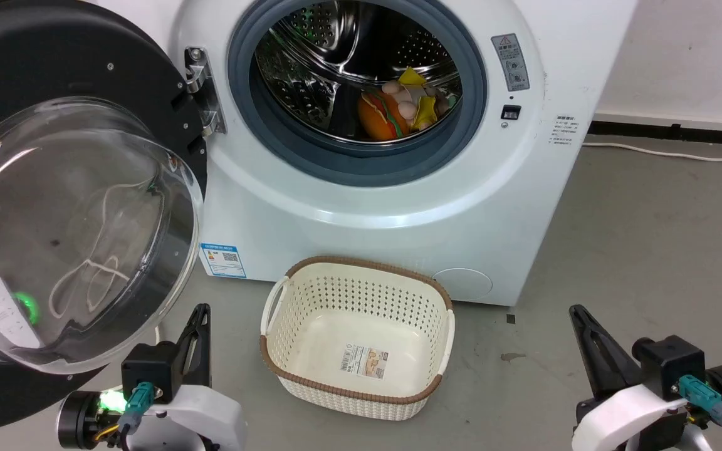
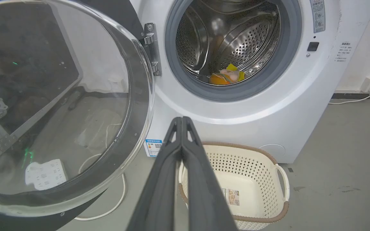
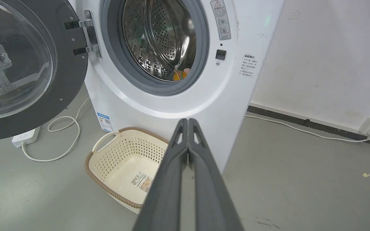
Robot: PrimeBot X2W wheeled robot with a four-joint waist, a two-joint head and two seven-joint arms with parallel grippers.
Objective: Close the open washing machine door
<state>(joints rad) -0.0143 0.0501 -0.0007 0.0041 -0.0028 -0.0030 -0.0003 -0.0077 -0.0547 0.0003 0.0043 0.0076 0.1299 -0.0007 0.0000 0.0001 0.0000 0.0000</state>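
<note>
The white washing machine stands ahead with its steel drum exposed and colourful toys inside. Its round door, black-rimmed with a bulging clear glass bowl, is swung wide open to the left on its hinge. The door looms close in the left wrist view and appears as the door at the upper left of the right wrist view. My left gripper is shut and empty, low beside the door's lower edge, not touching it. My right gripper is shut and empty at the lower right, apart from the machine.
A cream perforated basket with a brown rim sits empty on the grey floor just in front of the machine, between my arms. A white power strip and looped cable lie under the door. A wall and cord stand to the right.
</note>
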